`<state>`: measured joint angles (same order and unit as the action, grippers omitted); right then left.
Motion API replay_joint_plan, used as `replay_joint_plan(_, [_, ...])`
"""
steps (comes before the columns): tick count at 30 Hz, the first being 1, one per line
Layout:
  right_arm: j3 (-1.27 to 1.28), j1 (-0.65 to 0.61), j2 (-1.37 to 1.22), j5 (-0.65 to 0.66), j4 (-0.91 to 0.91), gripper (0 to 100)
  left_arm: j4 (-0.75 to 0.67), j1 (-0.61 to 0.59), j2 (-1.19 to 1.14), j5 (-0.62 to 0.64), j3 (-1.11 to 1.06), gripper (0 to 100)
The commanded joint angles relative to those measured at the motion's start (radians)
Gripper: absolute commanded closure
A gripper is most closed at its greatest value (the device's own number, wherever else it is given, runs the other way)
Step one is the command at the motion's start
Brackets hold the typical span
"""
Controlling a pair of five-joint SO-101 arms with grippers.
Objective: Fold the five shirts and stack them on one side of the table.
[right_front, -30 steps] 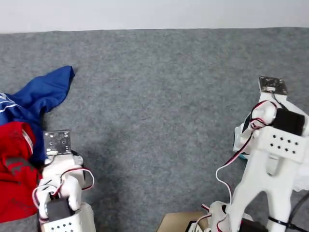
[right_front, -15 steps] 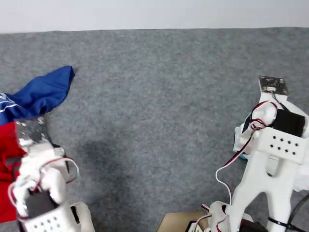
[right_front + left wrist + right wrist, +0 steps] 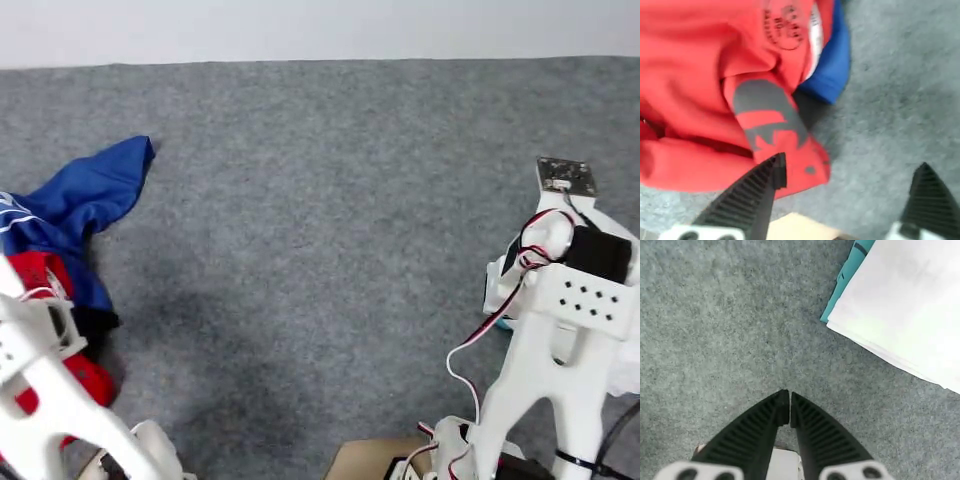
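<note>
Your left gripper (image 3: pixel 852 166) hangs with its jaws spread wide and nothing between them. It sits low over the near hem of the red shirt (image 3: pixel 700 75), one finger over the edge of the cloth and the other over bare grey mat (image 3: pixel 900 100). Your right gripper (image 3: pixel 789 396) is pinched together on nothing. It is above bare mat, just beside a white folded cloth (image 3: pixel 905 305) that lies on a teal cloth (image 3: pixel 850 275). Those two look like the finished stack on the right side.

Farther out on the left, the red shirt lies crumpled on top of the blue shirt (image 3: pixel 90 195). The blue shirt has one end stretched toward the far edge of the table.

You appear to be at the pickup of the next shirt, the red one. Bring the left jaws down and close on the red hem alone, since the blue cloth sits right under it. The shirt then needs dragging onto the open middle of the mat to be spread flat. Your right arm will likely have to come across to take a second corner.
</note>
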<state>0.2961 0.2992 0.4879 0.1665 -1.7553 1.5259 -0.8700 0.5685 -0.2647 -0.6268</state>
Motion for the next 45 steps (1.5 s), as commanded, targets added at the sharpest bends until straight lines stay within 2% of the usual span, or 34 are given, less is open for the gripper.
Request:
replay_joint_plan(1, [-0.005,-0.012,0.031,-0.003,-0.039,98.9,0.006,-0.032,-0.080,-0.057,0.068,61])
replay_joint_plan(7, [-0.005,-0.012,0.031,-0.003,-0.039,98.9,-0.117,-0.066,-0.169,-0.069,0.076,61])
replay_joint_plan(24, [-0.005,-0.012,0.024,-0.002,-0.038,98.9,-0.279,-0.063,-0.471,-0.078,0.081,62])
replay_joint_plan(27, [-0.005,-0.012,0.024,-0.002,-0.038,98.9,-0.279,-0.060,-0.503,-0.101,0.082,72])
replay_joint_plan(32, [-0.005,-0.012,0.024,-0.002,-0.035,98.9,-0.279,-0.060,-0.505,-0.144,0.091,95])
replay_joint_plan(34, [-0.005,-0.012,0.024,-0.002,-0.033,98.9,-0.272,-0.060,-0.505,-0.146,0.108,99])
replay_joint_plan(38, [-0.005,-0.012,0.024,-0.002,-0.031,98.9,-0.224,-0.060,-0.505,-0.140,0.154,99])
replay_joint_plan(45, [-0.005,-0.012,0.024,-0.002,-0.031,98.9,0.109,-0.028,-0.503,-0.115,0.503,99])
